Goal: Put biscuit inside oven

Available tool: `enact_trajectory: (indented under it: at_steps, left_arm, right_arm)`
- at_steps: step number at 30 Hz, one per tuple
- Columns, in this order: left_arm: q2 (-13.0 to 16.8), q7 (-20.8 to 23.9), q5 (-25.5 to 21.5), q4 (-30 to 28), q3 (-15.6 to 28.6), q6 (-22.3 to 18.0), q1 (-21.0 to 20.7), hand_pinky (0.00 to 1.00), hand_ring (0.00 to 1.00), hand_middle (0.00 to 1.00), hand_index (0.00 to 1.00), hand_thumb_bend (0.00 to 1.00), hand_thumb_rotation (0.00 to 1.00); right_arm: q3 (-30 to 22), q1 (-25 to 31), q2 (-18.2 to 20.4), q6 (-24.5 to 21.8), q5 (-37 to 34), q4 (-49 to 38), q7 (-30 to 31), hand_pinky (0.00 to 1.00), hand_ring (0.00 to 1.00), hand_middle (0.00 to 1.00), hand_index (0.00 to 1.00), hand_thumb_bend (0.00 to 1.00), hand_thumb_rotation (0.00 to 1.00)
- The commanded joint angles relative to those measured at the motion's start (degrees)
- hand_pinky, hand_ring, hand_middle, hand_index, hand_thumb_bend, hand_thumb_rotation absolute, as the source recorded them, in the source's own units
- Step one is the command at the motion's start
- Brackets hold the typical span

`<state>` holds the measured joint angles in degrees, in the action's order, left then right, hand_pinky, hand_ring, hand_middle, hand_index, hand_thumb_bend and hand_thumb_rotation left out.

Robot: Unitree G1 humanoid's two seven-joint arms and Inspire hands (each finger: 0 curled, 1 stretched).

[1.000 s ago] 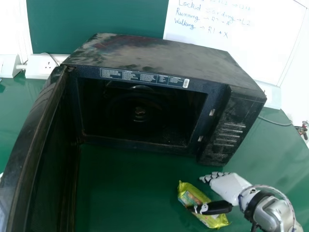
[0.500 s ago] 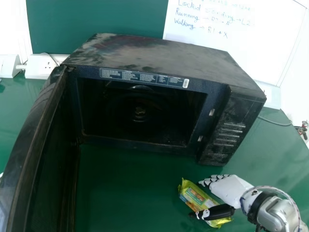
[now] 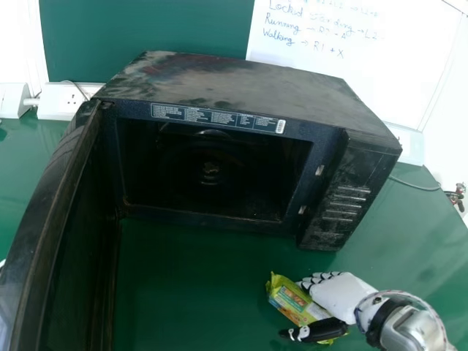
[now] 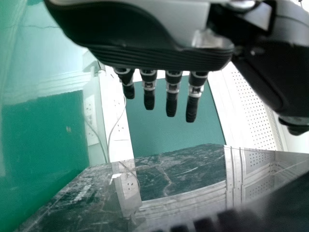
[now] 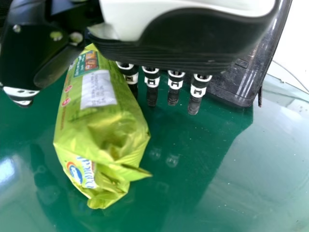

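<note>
In the head view my right hand (image 3: 341, 295) is at the lower right, with the biscuit packet (image 3: 294, 301) between its straight fingers on the far side and its thumb on the near side. The yellow-green packet (image 5: 104, 121) lies on the table in the right wrist view, beside the open right hand (image 5: 193, 46); contact cannot be told. The black oven (image 3: 241, 84) stands beyond, its door swung wide at the left and its cavity dark. In the left wrist view my left hand (image 4: 154, 53) has straight, relaxed fingers.
The oven door (image 3: 55, 219) extends toward the near edge at the left. Green table (image 3: 197, 285) lies between door and packet. A socket box (image 3: 58, 101) and a whiteboard (image 3: 365, 58) are behind the oven.
My right hand has shifted slightly left and nearer over the packet, covering more of its right part. The packet has stayed almost in place.
</note>
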<state>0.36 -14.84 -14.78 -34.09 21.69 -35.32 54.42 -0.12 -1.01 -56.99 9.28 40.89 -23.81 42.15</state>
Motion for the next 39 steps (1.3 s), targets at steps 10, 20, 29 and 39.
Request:
enact_trajectory:
  at_steps: [10,20,29,39]
  left_arm:
    - [-0.3,0.0,-0.2,0.2,0.3,-1.0,0.7,0.00,0.89,0.95,0.87,1.00,0.78]
    - [-0.1,0.0,0.0,0.5,0.5,-1.7,0.7,0.00,0.92,0.98,0.89,1.00,0.83]
    - [-1.1,1.6,2.2,3.4,2.0,-4.5,-1.9,0.00,0.92,0.99,0.89,1.00,0.83]
    - [-5.9,6.8,1.0,1.4,0.5,-2.4,-4.0,0.00,0.94,0.99,0.89,1.00,0.84]
  right_arm:
    - [3.8,2.4,4.2,1.0,6.2,5.1,-9.5,0.92,0.98,1.00,1.00,0.97,0.98]
    - [6.4,2.3,5.0,0.2,14.4,7.4,-15.6,0.92,0.98,1.00,1.00,0.97,0.97]
    - [7.0,3.3,5.0,-0.3,17.1,6.5,-16.0,0.84,0.95,1.00,1.00,0.82,0.78]
    - [7.3,4.4,4.3,0.1,20.3,6.0,-18.8,0.38,0.54,0.70,0.73,0.66,0.02]
